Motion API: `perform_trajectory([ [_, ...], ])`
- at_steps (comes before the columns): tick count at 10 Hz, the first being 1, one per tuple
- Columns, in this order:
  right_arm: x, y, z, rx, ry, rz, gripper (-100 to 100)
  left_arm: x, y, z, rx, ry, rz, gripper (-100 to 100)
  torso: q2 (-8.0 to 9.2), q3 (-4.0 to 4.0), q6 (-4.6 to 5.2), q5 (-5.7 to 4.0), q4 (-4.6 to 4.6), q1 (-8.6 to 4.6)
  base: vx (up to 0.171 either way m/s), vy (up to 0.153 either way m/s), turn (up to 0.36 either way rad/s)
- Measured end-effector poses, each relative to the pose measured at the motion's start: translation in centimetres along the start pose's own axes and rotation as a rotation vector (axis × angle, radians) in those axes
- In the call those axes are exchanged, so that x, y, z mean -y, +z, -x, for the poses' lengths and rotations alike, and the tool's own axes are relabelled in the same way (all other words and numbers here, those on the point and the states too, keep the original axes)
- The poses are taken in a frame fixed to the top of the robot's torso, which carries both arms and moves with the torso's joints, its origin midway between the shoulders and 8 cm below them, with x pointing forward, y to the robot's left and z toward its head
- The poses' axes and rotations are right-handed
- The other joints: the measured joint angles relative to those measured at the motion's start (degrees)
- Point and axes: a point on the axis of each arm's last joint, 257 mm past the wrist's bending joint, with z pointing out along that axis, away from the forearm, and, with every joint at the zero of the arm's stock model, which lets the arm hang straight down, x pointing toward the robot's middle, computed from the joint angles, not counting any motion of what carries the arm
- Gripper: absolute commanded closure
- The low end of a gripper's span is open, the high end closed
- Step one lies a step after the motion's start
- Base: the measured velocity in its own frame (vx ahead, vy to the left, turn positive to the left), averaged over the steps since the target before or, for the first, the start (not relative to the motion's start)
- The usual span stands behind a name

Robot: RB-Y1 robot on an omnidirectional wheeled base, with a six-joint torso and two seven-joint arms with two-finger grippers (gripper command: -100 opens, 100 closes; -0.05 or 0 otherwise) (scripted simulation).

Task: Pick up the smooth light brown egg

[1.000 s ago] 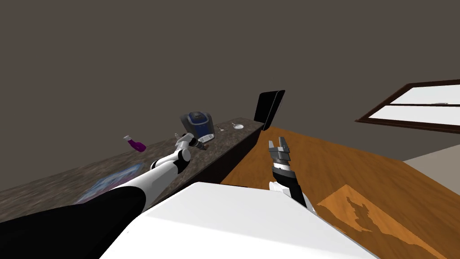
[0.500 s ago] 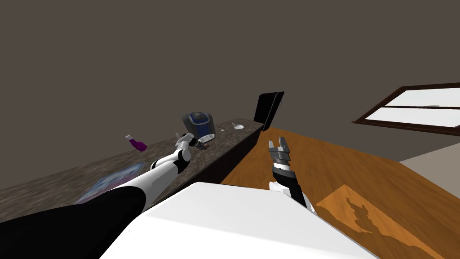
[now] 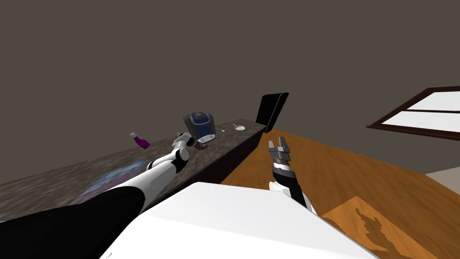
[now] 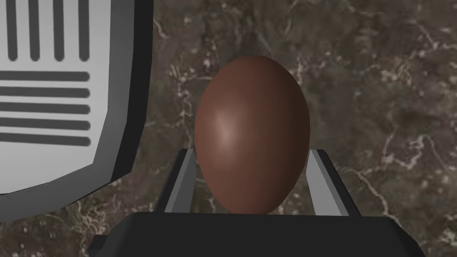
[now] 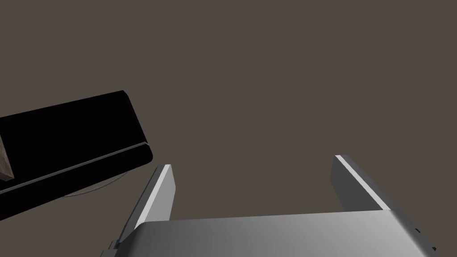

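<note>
Pinching the brown egg (image 4: pixel 252 129), the left hand (image 4: pixel 251 152) sits over the dark veined counter (image 4: pixel 379 89) beside a grey appliance (image 4: pixel 53 102); the egg may be lifted. The right hand (image 5: pixel 252 163) hangs spread above the orange wood floor (image 3: pixel 359 175)

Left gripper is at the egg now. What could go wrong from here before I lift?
1. Slip: the egg is smooth and rounded, and the left gripper pinches only the end nearest its body between thin fingers; it may squirt out.
2. Collision: the grey slotted appliance stands close beside the egg; lifting straight off the counter seems safer than swinging sideways.
</note>
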Motion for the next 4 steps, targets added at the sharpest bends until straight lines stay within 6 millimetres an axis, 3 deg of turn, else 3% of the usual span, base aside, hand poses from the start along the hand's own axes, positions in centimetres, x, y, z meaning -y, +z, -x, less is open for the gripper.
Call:
perform_trajectory([
  [2,0.0,0.0,0.0,0.0,0.0,0.0,0,0.2,-1.0,0.8,-0.001,0.019,0.013,100,0.1,0.06,0.03,0.01,0.03,0.11,0.074,-0.098,0.115],
  [3,0.0,0.0,0.0,0.0,0.0,0.0,0,0.2,-1.5,1.2,-0.001,0.029,0.018,100,0.09,0.06,0.07,0.01,0.04,0.13,0.034,-0.039,0.028],
  [4,0.0,0.0,0.0,0.0,0.0,0.0,0,0.2,-1.6,1.2,0.0,0.032,0.02,0,0.19,0.1,0.13,0.06,0.05,0.29,0.005,-0.008,-0.004],
])
